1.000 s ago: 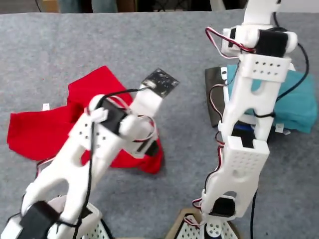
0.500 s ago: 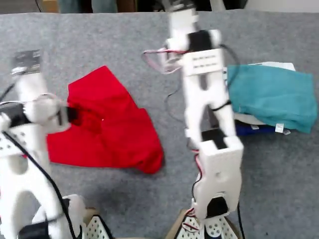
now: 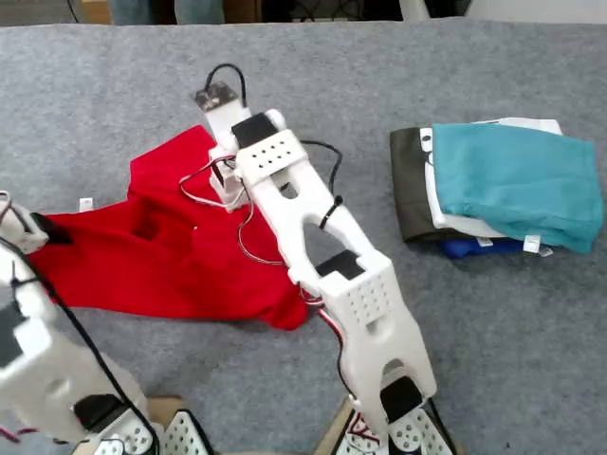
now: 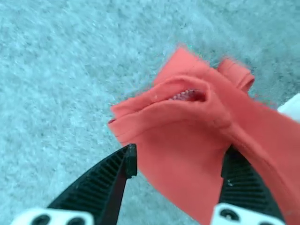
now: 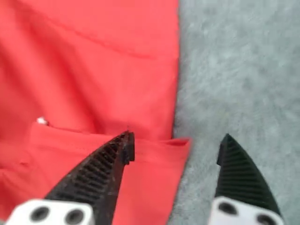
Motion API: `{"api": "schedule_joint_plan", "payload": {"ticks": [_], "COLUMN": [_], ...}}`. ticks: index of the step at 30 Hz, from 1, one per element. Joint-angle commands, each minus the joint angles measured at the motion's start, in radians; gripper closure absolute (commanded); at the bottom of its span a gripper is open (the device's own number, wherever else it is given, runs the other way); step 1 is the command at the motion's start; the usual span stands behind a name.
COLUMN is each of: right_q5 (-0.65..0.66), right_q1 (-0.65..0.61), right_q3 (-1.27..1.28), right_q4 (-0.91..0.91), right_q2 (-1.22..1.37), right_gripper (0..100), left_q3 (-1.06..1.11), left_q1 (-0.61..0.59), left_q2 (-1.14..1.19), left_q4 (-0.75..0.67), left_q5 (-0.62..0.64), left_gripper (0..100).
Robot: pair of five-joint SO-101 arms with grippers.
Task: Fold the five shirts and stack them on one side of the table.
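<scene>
Since half a second ago, I note that the right arm (image 3: pixel 313 227) has swung across from the middle of the table (image 3: pixel 114 85) and now lies diagonally over the red shirt (image 3: pixel 180 256), its wrist above the shirt's far edge. The left arm (image 3: pixel 28 351) has dropped back to the shirt's near left side. The shirt itself has not spread leftward, and one end still reaches out towards that arm. The red shirt lies unfolded and creased on the grey table, with a small white tag (image 3: pixel 85 204) just beyond its far left edge. The right gripper (image 5: pixel 176 140) is spread wide and holds nothing. One finger hangs over the shirt's cloth and the other over bare table just off the shirt's edge, where a folded hem shows between them. The left gripper (image 4: pixel 180 154) is likewise wide apart and is not clamped on anything. A bunched, rolled end of the red shirt lies between and below its fingers, with grey table beyond. Well apart from the red shirt, on its right, sits the stack of folded shirts (image 3: pixel 474 223). A teal shirt (image 3: pixel 512 180) is on top, with white, dark and blue layers showing beneath it.
</scene>
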Motion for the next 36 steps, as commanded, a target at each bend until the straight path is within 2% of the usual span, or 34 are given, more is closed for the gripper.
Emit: {"api": "schedule_joint_plan", "payload": {"ticks": [1, 8, 17, 31, 36], "right_q5": [-0.009, -0.008, -0.008, -0.008, -0.008], "right_q1": [0.034, 0.075, 0.071, 0.071, 0.072], "right_q3": [-0.081, -0.102, -0.097, -0.182, -0.137], "right_q4": [0.046, 0.104, 0.101, 0.089, 0.094], "right_q2": [0.001, 0.013, 0.041, 0.157, 0.163], "right_gripper": [69.1, 69.6, 85.8, 85.7, 86.0], "left_q3": [-0.222, -0.366, -0.361, -0.361, -0.361], "left_q1": [0.007, 0.013, 0.013, 0.010, 0.010], "left_q2": [0.097, 0.229, 0.255, 0.256, 0.256], "left_q4": [0.144, 0.255, 0.256, 0.250, 0.249], "left_q5": [0.015, 0.008, 0.006, 0.006, 0.006], "left_gripper": [70, 70, 70, 70, 70]}}
